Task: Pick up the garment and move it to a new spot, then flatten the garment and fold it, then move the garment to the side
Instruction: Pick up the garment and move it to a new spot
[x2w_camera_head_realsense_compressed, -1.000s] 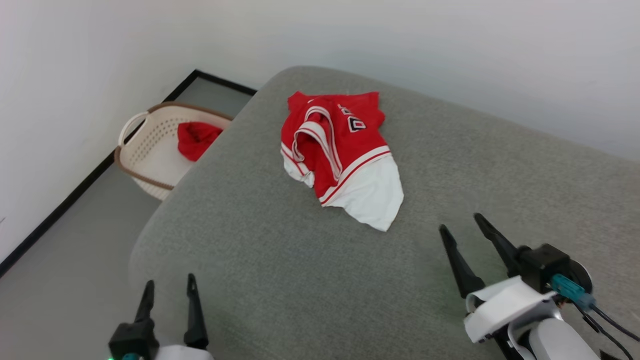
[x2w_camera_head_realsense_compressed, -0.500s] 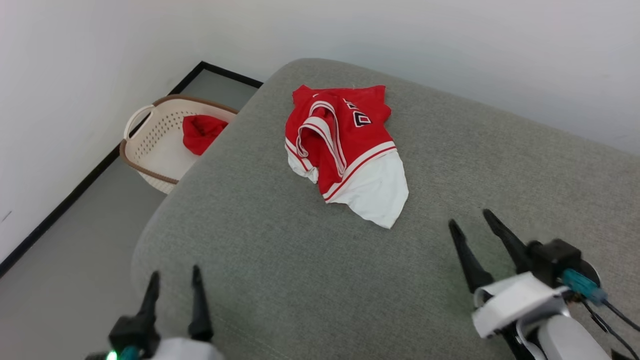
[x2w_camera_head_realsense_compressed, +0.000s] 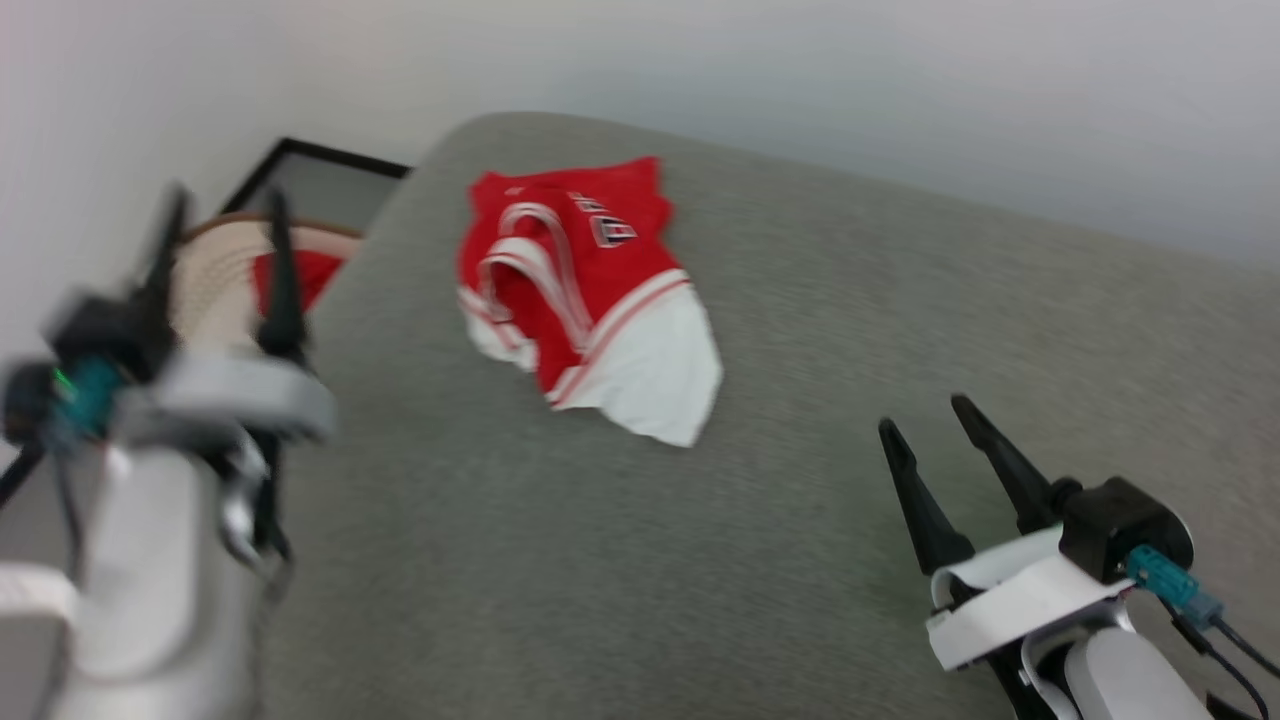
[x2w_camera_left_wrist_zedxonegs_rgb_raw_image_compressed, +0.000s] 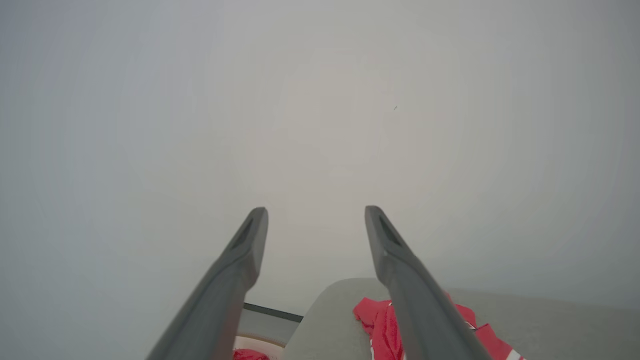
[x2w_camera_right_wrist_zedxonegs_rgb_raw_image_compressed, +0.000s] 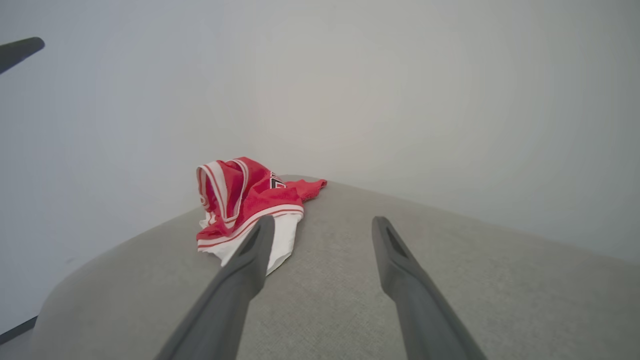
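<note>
The garment, a crumpled red jersey with a white panel and striped trim, lies on the grey cushioned surface toward its far left end. My left gripper is raised at the left, blurred, open and empty, its fingers pointing up well left of the garment. In the left wrist view that gripper faces the pale wall, with the garment low behind the right finger. My right gripper hovers open and empty to the lower right of the garment. The right wrist view shows it aimed past the garment's right side.
A cream perforated basket stands on the floor beyond the surface's left edge, with a plain red cloth in it. A pale wall runs behind the surface. Bare grey surface stretches across the middle and right.
My left arm has swung up from the bottom edge to high at the left, in front of the basket. The camera has turned, so the whole scene sits further left. The right gripper has barely moved.
</note>
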